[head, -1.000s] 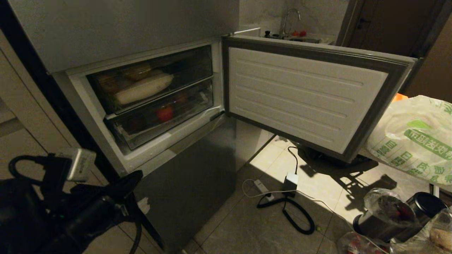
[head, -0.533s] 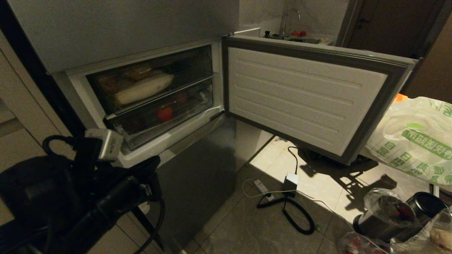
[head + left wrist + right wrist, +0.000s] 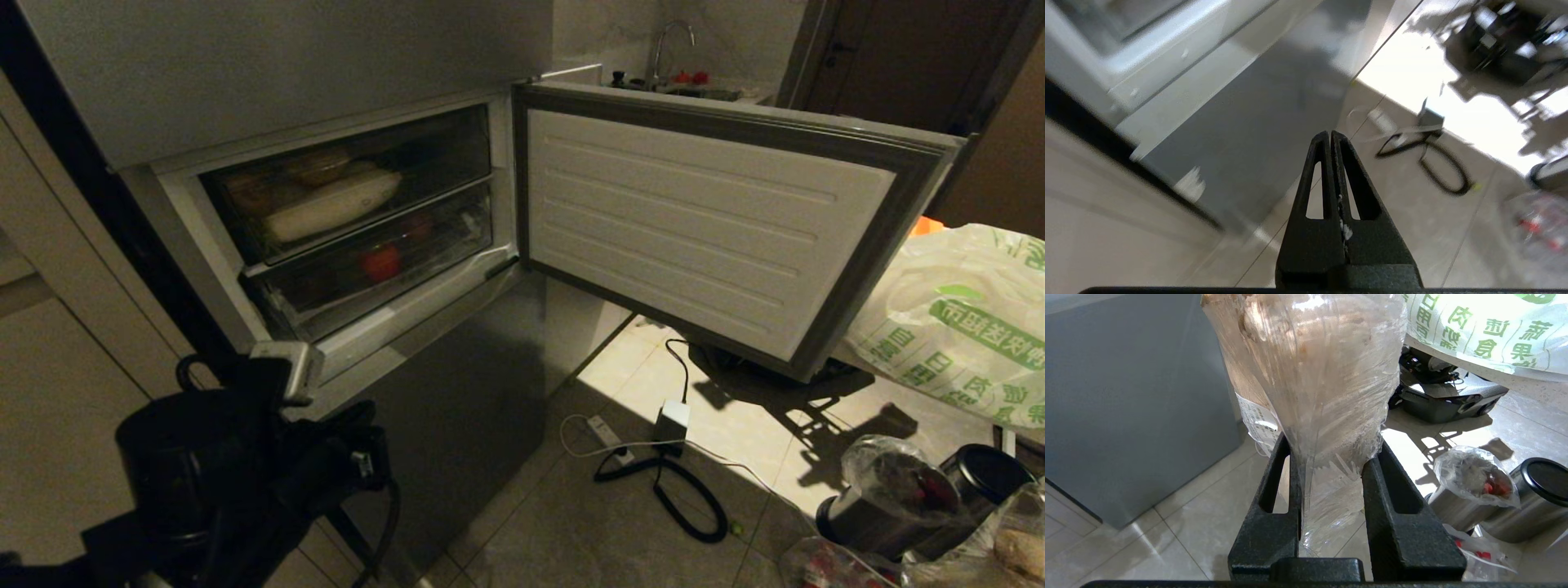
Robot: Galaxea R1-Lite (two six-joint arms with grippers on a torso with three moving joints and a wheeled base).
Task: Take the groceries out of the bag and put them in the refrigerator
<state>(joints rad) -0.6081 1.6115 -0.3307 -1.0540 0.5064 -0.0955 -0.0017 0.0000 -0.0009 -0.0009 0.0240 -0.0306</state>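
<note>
Head view: refrigerator [image 3: 326, 220] door swung open, drawers part-stocked, bag [image 3: 955, 327] full at right; right end effector [image 3: 1331, 457] clamped on film-wrapped beige groceries [image 3: 1323, 367], unstowed; left end effector [image 3: 1329, 141] closed, empty

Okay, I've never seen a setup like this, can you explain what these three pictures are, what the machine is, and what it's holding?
It is a wheeled robot with two arms. One picture looks down from its head: an open refrigerator with clear drawers, its door swung right, and a printed shopping bag. The dark shape lower left is its left arm. The other two come from cameras on the wrists. The left gripper is shut and empty, pointing at the tiled floor. The right gripper clamps a plastic-wrapped pale food pack.
</note>
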